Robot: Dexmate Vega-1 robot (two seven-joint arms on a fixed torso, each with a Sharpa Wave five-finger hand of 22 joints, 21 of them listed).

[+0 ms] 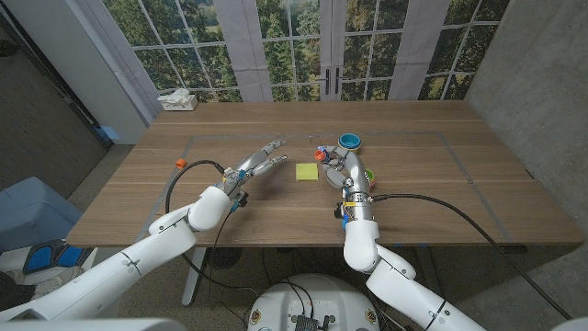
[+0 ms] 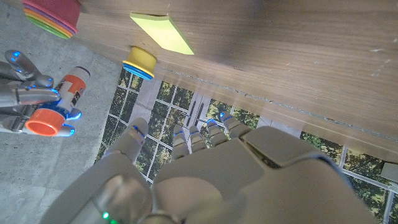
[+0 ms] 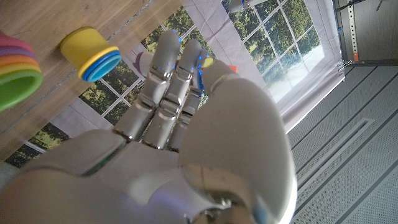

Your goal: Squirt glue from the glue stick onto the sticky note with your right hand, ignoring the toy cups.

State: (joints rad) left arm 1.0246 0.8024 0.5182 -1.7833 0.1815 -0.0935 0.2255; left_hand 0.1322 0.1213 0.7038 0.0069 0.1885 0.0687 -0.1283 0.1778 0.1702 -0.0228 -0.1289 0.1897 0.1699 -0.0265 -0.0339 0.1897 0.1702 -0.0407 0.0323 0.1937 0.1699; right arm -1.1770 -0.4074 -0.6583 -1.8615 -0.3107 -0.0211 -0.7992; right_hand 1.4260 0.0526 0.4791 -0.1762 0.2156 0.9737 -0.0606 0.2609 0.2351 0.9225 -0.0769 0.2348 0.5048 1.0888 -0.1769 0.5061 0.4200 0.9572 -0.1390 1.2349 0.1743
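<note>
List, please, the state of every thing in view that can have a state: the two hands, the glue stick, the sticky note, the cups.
Right robot hand: grips the glue stick.
Left robot hand: holds nothing, fingers apart.
Glue stick: held, orange cap off.
Sticky note: lies flat on the table, no glue seen.
Toy cups: on the table, untouched.

A: What stands near the sticky note?

B: On the robot's right of it, the right hand holding the glue stick, with stacked toy cups just behind and another stack beside that hand.

A: And the other side?

B: The left hand hovers near, fingers spread toward the note. Bare wooden table lies open in front of the note and behind it.
</note>
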